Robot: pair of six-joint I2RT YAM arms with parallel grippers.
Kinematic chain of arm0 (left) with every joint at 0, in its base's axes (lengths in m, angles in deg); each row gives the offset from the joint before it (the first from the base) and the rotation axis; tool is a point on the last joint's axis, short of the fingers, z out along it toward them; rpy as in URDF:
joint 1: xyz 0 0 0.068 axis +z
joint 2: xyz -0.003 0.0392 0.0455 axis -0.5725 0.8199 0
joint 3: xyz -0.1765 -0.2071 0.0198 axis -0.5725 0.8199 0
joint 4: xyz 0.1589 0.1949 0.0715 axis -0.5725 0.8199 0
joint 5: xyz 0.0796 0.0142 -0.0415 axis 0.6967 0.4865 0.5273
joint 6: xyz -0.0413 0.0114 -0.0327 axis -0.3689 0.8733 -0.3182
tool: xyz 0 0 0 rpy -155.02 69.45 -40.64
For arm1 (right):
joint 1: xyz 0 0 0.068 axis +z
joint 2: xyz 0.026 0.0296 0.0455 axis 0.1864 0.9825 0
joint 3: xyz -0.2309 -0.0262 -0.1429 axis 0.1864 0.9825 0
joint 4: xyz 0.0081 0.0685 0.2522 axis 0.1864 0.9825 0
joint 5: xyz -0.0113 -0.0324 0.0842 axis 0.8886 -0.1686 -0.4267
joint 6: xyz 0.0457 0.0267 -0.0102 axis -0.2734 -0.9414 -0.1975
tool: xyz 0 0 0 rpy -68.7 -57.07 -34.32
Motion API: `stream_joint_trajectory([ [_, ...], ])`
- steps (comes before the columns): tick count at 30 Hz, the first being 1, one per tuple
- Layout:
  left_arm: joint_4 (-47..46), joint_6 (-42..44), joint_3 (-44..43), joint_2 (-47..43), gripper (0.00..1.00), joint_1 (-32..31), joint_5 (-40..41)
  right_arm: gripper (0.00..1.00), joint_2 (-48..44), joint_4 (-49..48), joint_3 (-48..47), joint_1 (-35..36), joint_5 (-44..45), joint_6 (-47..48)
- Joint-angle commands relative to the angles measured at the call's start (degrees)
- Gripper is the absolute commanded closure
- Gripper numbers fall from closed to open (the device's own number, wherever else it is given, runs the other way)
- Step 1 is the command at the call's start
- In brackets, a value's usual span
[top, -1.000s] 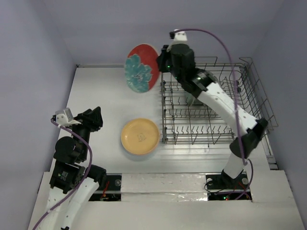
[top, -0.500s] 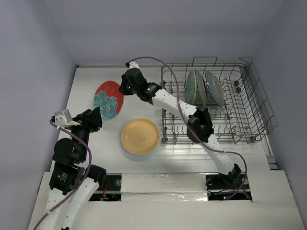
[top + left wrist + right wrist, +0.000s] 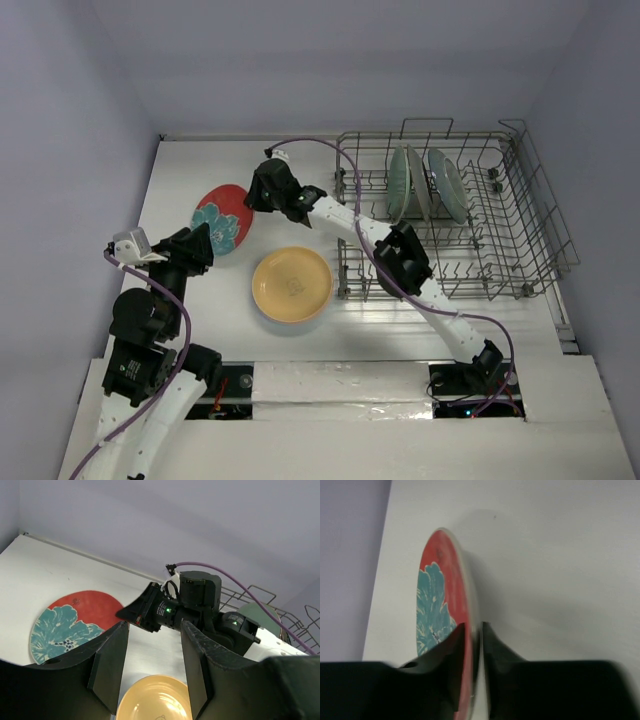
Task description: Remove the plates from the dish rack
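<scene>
The red-and-teal floral plate is tilted low over the table's left side. My right gripper is shut on its rim, one finger on each face. Whether the plate's lower edge touches the table I cannot tell. A yellow-orange plate lies flat on the table to the left of the dish rack. Three greenish plates stand upright in the rack's back row. My left gripper is open and empty, hovering just left of the yellow plate.
The right arm stretches from its base across the rack's left front corner to the floral plate. Walls close the table at the left and the back. The rack's wire edge shows behind the right wrist.
My right arm swung the floral plate from high beside the rack's back-left corner leftward and down to the table's left side, tilting it flatter. The left arm has not moved.
</scene>
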Motion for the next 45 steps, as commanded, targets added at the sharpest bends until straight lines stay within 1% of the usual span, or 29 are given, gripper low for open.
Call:
stream_joint_trajectory([
  [1,-2.44,0.16,0.28,0.29,0.57,0.43,-0.39,0.69,-4.56,-12.85,3.18,0.23,1.33,-5.61],
  [2,-2.44,0.25,0.28,0.38,0.57,0.43,-0.39,0.61,-5.18,-13.65,4.68,0.23,1.77,-5.87],
  [3,-2.53,0.25,0.20,0.46,0.57,0.43,-0.47,0.50,-5.53,-14.61,6.60,0.23,2.12,-6.05],
  [6,-2.44,0.34,0.20,0.29,0.57,0.43,-0.39,0.36,-5.71,-14.27,7.59,0.23,2.04,-5.35],
  [9,-2.18,0.34,0.19,0.11,0.57,0.43,-0.12,0.34,-5.71,-14.71,9.87,-0.29,1.86,-5.17],
  [11,-2.27,0.34,0.11,0.03,0.57,0.43,-0.21,0.37,-6.32,-15.15,12.15,-0.30,1.60,-5.26],
  [12,-2.27,0.34,0.19,-0.06,0.57,0.43,-0.12,0.36,-6.93,-16.02,13.03,-0.30,1.60,-5.26],
  [13,-2.27,0.25,0.19,-0.15,0.57,0.43,-0.12,0.29,-7.37,-15.68,13.56,-0.30,2.82,-5.17],
  [16,-2.27,0.25,0.19,-0.06,0.57,0.43,-0.21,0.12,-9.05,-12.79,13.31,-0.30,5.02,-3.43],
  [18,-2.27,0.16,0.19,-0.06,0.57,0.43,-0.30,0.05,-10.62,-11.55,13.04,-0.30,5.38,-1.06],
  [22,-2.44,0.16,0.28,0.03,0.57,0.43,-0.39,0.00,-14.13,-10.06,11.55,-0.30,3.81,4.22],
  [24,-2.44,0.34,0.20,0.11,0.57,0.43,-0.39,0.00,-16.07,-7.69,9.97,-0.30,4.58,7.12],
  [26,-2.44,0.25,0.28,0.29,0.57,0.43,-0.30,0.21,-20.62,-7.15,9.61,-0.30,3.98,12.13],
  [27,-2.44,0.43,0.20,0.46,0.57,0.43,-0.38,0.37,-22.74,-6.80,10.31,-0.30,4.93,13.53],
  [28,-2.36,0.43,0.19,0.55,0.60,0.43,-0.30,0.96,-25.37,-6.71,11.79,-0.30,9.29,17.03],
  [29,-2.27,0.51,0.19,0.55,0.66,0.43,-0.30,1.00,-30.97,-6.80,16.25,-0.30,12.38,18.89],
  [31,-2.27,0.52,0.28,0.47,0.74,0.43,-0.12,1.00,-36.36,-6.01,21.10,-2.74,18.18,23.71],
  [32,-2.35,0.43,0.20,0.29,0.82,0.43,-0.03,1.00,-38.91,-5.40,25.91,-3.89,20.04,24.96],
  [33,-2.44,0.34,0.37,0.29,0.87,0.43,0.23,1.00,-43.28,-2.87,27.96,-5.21,23.10,26.37],
  [34,-2.27,0.08,0.20,0.20,0.91,0.43,0.58,1.00,-45.24,-1.28,29.90,-6.61,24.09,26.73],
  [35,-2.18,0.08,0.11,0.11,0.98,0.43,0.93,0.95,-47.09,0.56,31.57,-9.41,24.71,26.82],
  [36,-2.09,-0.01,0.02,-0.06,1.00,0.43,1.54,0.89,-50.93,3.45,35.15,-10.66,25.15,26.91],
  [37,-2.09,-0.19,0.11,-0.24,1.00,0.43,1.81,0.76,-52.89,4.53,37.19,-11.63,26.81,26.99],
  [40,-2.09,-0.27,0.11,-0.33,1.00,0.43,1.29,0.48,-60.88,6.21,45.45,-12.78,28.67,26.21],
  [41,-2.18,-0.28,0.11,-0.24,0.97,0.43,1.28,0.45,-62.91,5.51,47.91,-12.78,27.97,25.94],
  [42,-2.09,-0.28,0.11,-0.24,0.93,0.43,1.20,0.44,-64.75,4.98,50.28,-12.78,27.53,25.42],
  [43,-2.00,-0.28,0.11,-0.33,0.90,0.43,1.11,0.52,-67.90,4.28,54.31,-12.78,27.27,24.02],
  [44,-2.09,-0.28,0.19,-0.24,0.84,0.43,1.02,0.55,-69.15,4.10,56.18,-12.78,26.57,23.22],
  [45,-2.18,-0.19,0.19,-0.15,0.82,0.43,0.76,0.56,-70.30,3.66,57.85,-12.78,26.30,22.69],
])
